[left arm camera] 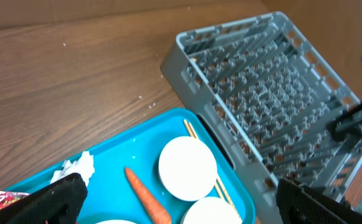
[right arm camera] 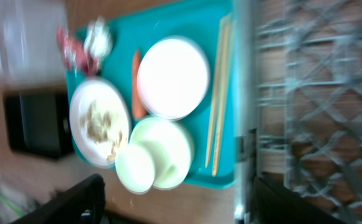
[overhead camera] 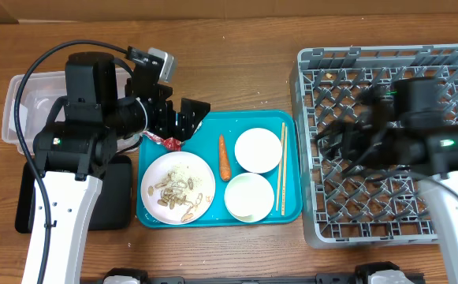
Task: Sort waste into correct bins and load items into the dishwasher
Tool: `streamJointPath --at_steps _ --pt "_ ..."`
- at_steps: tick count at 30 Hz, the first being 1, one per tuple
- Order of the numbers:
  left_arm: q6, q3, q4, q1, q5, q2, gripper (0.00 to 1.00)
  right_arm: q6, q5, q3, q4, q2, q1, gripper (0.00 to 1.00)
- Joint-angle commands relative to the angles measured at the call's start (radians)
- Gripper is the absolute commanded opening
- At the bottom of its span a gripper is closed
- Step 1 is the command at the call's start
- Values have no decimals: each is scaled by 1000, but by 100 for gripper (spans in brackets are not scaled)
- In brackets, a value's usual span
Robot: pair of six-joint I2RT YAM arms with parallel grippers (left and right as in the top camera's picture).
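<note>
On the teal tray (overhead camera: 236,122) lie a white plate (overhead camera: 151,177) with rice and brown scraps (overhead camera: 173,193), a carrot (overhead camera: 223,156), two white bowls (overhead camera: 258,150) (overhead camera: 250,196) and chopsticks (overhead camera: 282,170). The red wrapper (overhead camera: 165,142) and white tissue (left arm camera: 75,168) sit in the tray's far left corner. My left gripper (overhead camera: 180,118) hangs open high above that corner, holding nothing. My right gripper (overhead camera: 333,143), blurred, stands open over the grey dish rack (overhead camera: 370,54).
A clear plastic tub (overhead camera: 20,102) stands at the far left. A flat black tray (overhead camera: 114,193) lies in front of it, partly under my left arm. The rack fills the right side, right beside the teal tray.
</note>
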Motion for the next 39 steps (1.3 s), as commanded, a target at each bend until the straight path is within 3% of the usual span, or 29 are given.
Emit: streamJointPath --at_steps 1,5,9,16,20,30,32,39 --pt "-83 26 19 -4 11 -5 100 70 171 -5 3 5 220 78" --pt "-60 25 -22 -10 7 2 100 208 345 -5 20 13 349 80" --pt "-60 24 -150 -58 -22 40 100 320 431 -5 48 12 331 86" --pt "-23 15 -318 -277 -189 160 84 401 444 -5 74 12 182 92" --pt "-65 13 -322 -451 -424 288 66 400 399 -5 52 12 68 93" --pt "-69 13 -307 -511 -441 530 43 398 399 -5 -10 13 26 95" --pt "-68 13 -324 -512 -440 571 30 388 400 -5 -10 12 26 95" --pt "-68 13 -337 -520 -427 584 30 388 418 -5 -6 13 26 95"
